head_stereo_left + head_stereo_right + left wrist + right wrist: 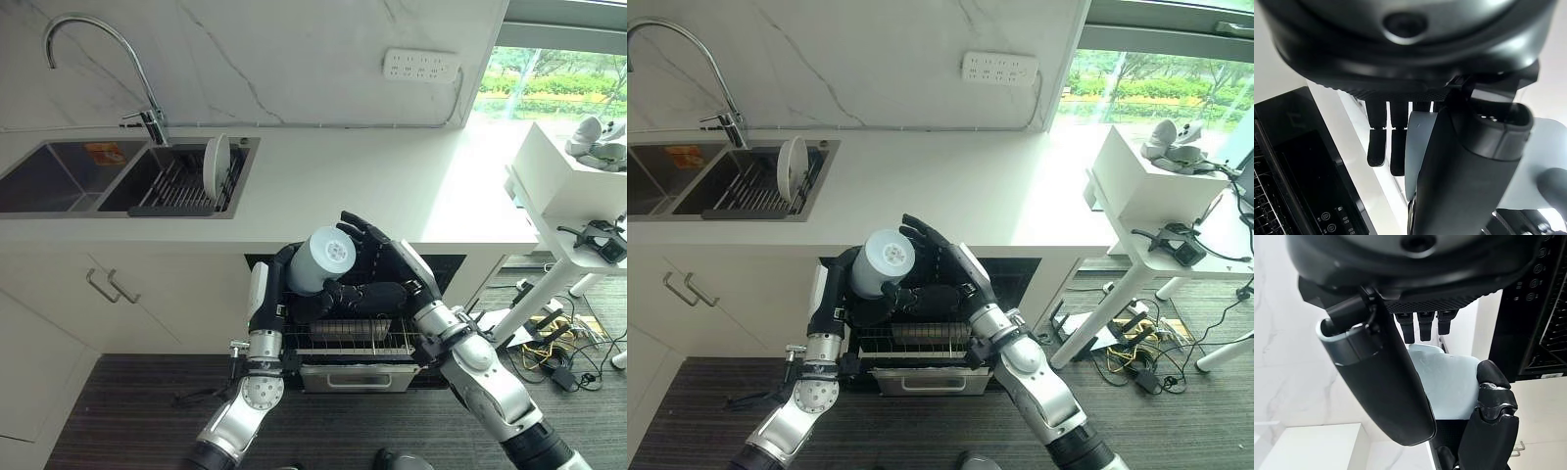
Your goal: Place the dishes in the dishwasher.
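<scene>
A pale blue cup (320, 259) is held on its side above the open dishwasher, its base towards me. My left hand (285, 281) wraps it from the left, fingers curled round its wall; in the left wrist view the cup (1422, 147) sits between fingers and thumb. My right hand (380, 262) is on the cup's right side, fingers spread behind it and thumb just short of it; the right wrist view has the cup (1447, 382) between thumb and fingers. The pulled-out wire rack (355, 343) lies just below both hands. A white plate (216, 166) stands upright in the sink's drying rack.
The white counter (392, 186) runs above the dishwasher opening. A double sink (59, 176) with a curved tap (147, 117) is at the left. A white side table (568, 181) stands at the right, cables on the floor beneath it.
</scene>
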Robot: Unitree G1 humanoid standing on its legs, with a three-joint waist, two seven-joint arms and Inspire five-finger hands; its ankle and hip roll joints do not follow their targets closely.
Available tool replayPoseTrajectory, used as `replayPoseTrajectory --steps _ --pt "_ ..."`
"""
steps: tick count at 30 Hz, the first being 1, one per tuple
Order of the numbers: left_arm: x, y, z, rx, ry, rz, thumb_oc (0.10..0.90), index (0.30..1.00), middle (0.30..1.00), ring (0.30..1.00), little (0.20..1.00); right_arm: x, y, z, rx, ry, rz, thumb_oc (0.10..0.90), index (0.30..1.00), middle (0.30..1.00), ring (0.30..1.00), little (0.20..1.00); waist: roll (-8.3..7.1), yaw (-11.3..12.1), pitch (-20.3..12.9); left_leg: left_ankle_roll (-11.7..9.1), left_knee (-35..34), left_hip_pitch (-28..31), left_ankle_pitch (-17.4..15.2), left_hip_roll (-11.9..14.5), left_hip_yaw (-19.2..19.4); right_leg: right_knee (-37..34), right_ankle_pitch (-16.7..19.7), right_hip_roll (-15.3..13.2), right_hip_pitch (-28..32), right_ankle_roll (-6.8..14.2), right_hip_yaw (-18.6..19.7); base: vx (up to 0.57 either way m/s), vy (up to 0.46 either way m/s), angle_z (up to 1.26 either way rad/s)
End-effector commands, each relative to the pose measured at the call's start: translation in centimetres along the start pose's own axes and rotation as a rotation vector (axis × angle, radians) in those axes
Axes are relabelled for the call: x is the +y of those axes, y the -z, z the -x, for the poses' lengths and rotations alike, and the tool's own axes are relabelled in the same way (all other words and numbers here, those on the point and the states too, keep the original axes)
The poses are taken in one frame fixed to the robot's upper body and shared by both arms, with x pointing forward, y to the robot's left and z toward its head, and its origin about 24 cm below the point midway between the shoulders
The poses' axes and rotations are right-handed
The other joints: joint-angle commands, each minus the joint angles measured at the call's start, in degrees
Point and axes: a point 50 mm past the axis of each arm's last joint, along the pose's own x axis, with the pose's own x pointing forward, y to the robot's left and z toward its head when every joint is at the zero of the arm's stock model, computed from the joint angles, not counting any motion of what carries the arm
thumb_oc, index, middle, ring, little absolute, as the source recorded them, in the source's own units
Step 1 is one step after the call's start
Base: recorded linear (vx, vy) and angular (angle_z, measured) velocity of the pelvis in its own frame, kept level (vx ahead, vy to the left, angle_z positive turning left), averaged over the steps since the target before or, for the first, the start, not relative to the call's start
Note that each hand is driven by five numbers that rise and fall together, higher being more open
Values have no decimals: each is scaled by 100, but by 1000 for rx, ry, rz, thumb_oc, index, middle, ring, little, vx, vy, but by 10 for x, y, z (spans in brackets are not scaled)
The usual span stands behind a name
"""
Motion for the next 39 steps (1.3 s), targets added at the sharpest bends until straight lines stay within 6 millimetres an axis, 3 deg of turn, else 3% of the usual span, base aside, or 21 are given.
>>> replayPoseTrajectory --steps 1,39 --pt "4 -61 -27 -334 -27 82 400 300 300 300 300 15 -52 -25 -268 -78 -22 800 900 900 900 900 -42 15 -125 -69 386 -53 -632 172 183 -561 -330 17 769 578 431 0 0 0" --pt "-18 -57 -24 -326 82 58 400 300 300 300 300 41 -59 -43 -273 -200 24 800 900 900 900 900 -70 156 -83 -37 386 -67 -639 131 141 -561 -304 -12 768 597 426 0 0 0"
